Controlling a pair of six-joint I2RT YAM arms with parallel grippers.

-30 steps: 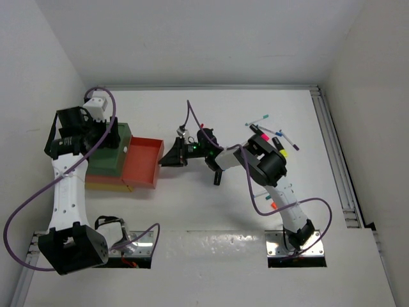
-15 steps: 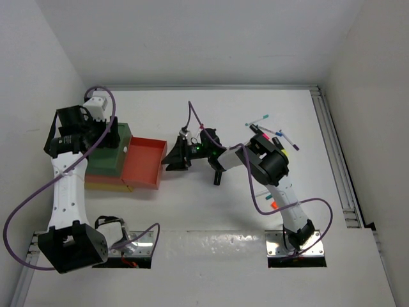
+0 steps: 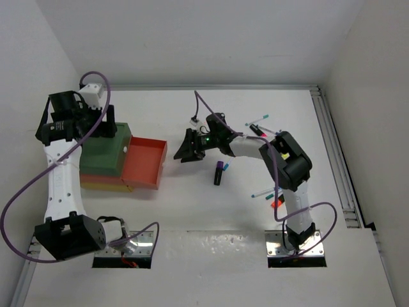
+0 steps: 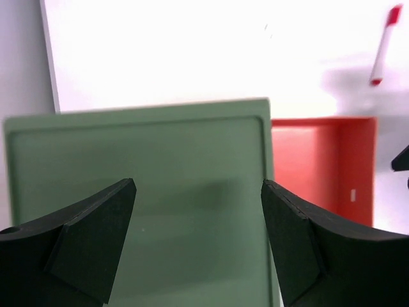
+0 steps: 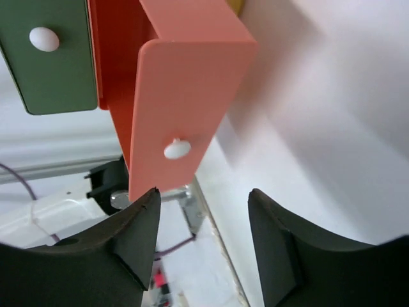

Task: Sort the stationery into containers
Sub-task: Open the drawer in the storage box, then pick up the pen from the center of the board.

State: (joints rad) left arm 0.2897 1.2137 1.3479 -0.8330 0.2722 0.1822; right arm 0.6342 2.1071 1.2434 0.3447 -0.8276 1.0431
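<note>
Three trays at the left of the white bench [image 3: 192, 214]: green [image 3: 102, 157], red-orange [image 3: 142, 164], and yellow [image 3: 102, 186], which shows only as an edge under the green one. All are shallow, rectangular and matte; the red-orange tray's end wall carries a round white knob [image 5: 177, 149]. One chunky purple highlighter [image 3: 219, 173] lies beside a thin pen mid-bench. Several thin pens [image 3: 261, 119] are scattered at the far right, partly behind the right arm, so no firm count. Two more thin pens [image 3: 263, 194] and an orange highlighter [image 3: 277, 204] lie nearer the right arm's base. The left hand [image 4: 198, 188] is over the green tray, fingers wide apart, nothing between them. The right hand [image 5: 204, 198] is near the red-orange tray's knob end, fingers spread, empty.
</note>
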